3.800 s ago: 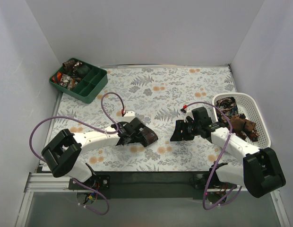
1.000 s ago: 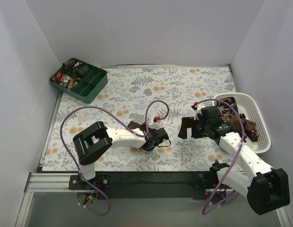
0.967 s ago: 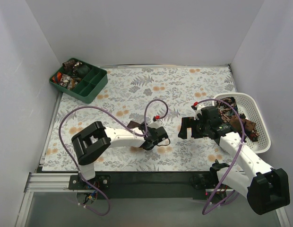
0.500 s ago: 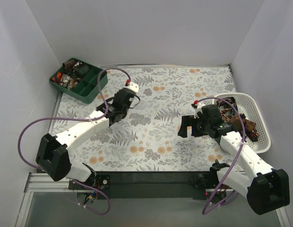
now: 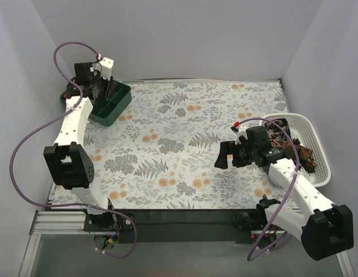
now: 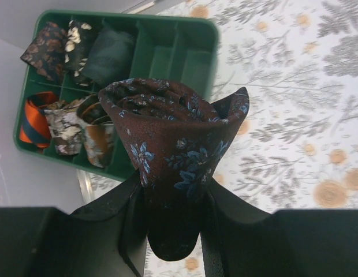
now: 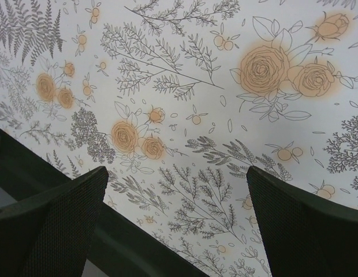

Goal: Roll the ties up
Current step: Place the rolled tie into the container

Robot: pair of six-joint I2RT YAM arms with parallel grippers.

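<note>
Whereas a second ago the left gripper (image 5: pixel 92 85) worked low at the centre of the overhead frame, it has since swung to the upper left and now hangs above the green tray (image 5: pixel 114 107).

Item 1, rolled tie (image 6: pixel 173 144): dark maroon with small blue flowers, wound into a tight coil. It is pinched between the left fingers (image 6: pixel 130 219), with the jaws narrow around its lower end. It is held clear of the tray, not yet inside it.

Item 2, green tray: in the wrist view the left-hand compartments are already stocked with finished coils (image 6: pixel 59 112). The compartments toward the upper middle show bare green. Which slot the coil sits over I cannot tell.

Item 3, right gripper (image 5: pixel 226 156): middle right of the overhead frame, unchanged in place. Its jaws are spread wide with nothing between them, only floral cloth (image 7: pixel 185 86) beneath.

Item 4, loose ties (image 5: pixel 291 147): heaped unrolled in the white basket (image 5: pixel 319 173) at the right edge.

Reading: rolling of this tie looks finished, and the job has shifted to stowing it. Lowering it into a bare compartment and letting go would seem next, with more ties waiting after.
</note>
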